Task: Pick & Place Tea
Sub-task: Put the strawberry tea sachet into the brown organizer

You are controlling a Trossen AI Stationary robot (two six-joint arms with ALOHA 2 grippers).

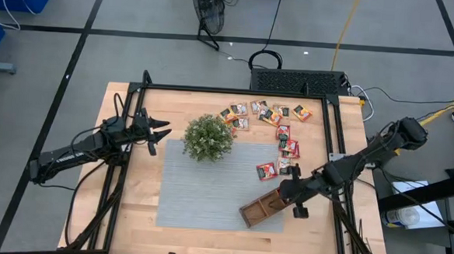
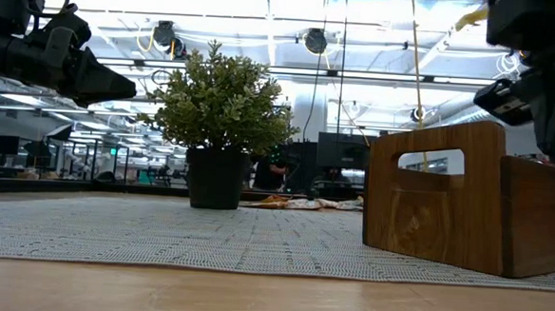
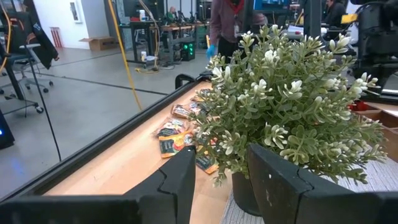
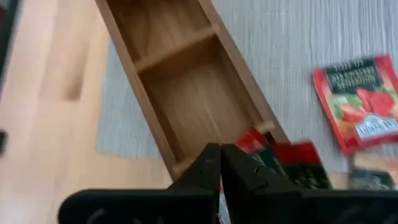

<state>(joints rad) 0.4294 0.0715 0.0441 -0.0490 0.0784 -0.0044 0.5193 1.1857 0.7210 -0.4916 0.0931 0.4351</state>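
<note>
Many small flat tea sachets (image 1: 278,123), mostly red, lie strewn in a loose arc on the far right part of the surface (image 1: 145,200), from behind the plant (image 1: 208,137) down toward the wooden tray (image 1: 263,207). One red sachet (image 1: 267,170) sits alone on the grey mat (image 1: 208,184), just beyond the tray's far end. In the right wrist view a red sachet (image 4: 292,163) shows at the tray's near compartment, though I cannot tell whether it is inside or beside it. These packets look light, thin and bendable, probably slick, so I would take one by an edge or corner, where a finger can get under it. The right hand (image 1: 295,194) hangs over the tray's end, its fingers pressed together and holding nothing I can see. The left hand (image 1: 158,131) waits near the plant, fingers spread apart and empty.
</note>
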